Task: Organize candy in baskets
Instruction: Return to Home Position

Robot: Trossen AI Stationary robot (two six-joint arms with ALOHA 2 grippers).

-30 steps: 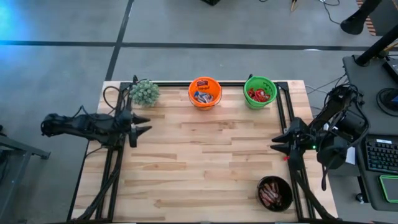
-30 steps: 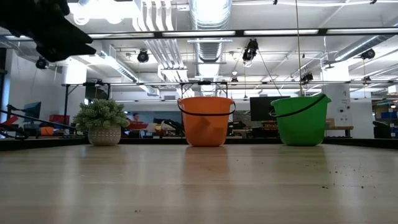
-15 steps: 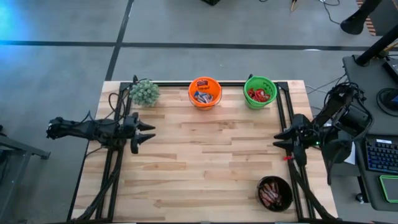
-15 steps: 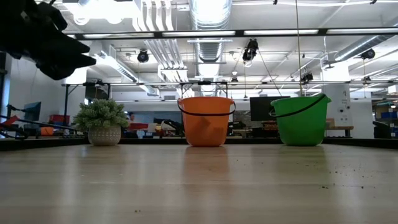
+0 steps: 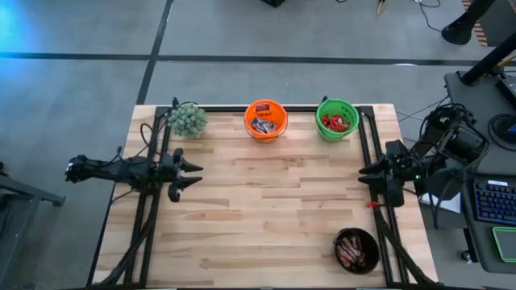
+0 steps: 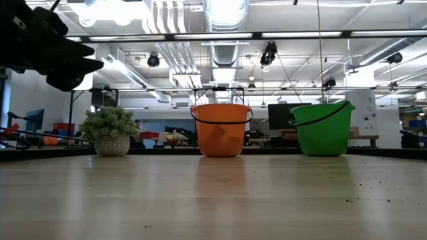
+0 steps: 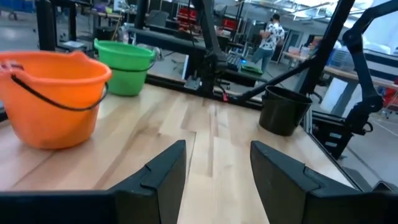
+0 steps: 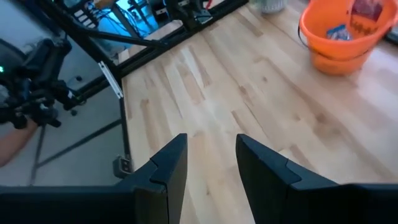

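nearest the front edge of the counter (image 5: 266, 217), at its right corner, sits the black bowl (image 7: 283, 115). the brown candy (image 5: 353, 253) is inside it. the bars seem to lie flat, side by side, with their long way running roughly from the front of the counter to the back. which end is which is too small to tell.

a bit farther in are the two arms, one at each side of the counter. the left tool (image 7: 217, 147) hangs over the left edge and points at the middle. its two fingers are partly apart and hold nothing. the right tool (image 8: 209, 139) is at the right edge, facing the left one. its fingers are apart too, with nothing between them.

no candy shows on the bare wood, so i think the sorting is done and the step now is going home to rest. the next move only needs each arm to fold back to its own side, empty, well away from the pails.

at the far edge stand the plant (image 6: 110, 127), the orange pail (image 6: 221, 133) with the blue-and-white candy (image 5: 262, 125), and the green pail (image 6: 323, 133) with the red candy (image 5: 334, 123). these lie in jumbled heaps, so i cannot tell which way they point.
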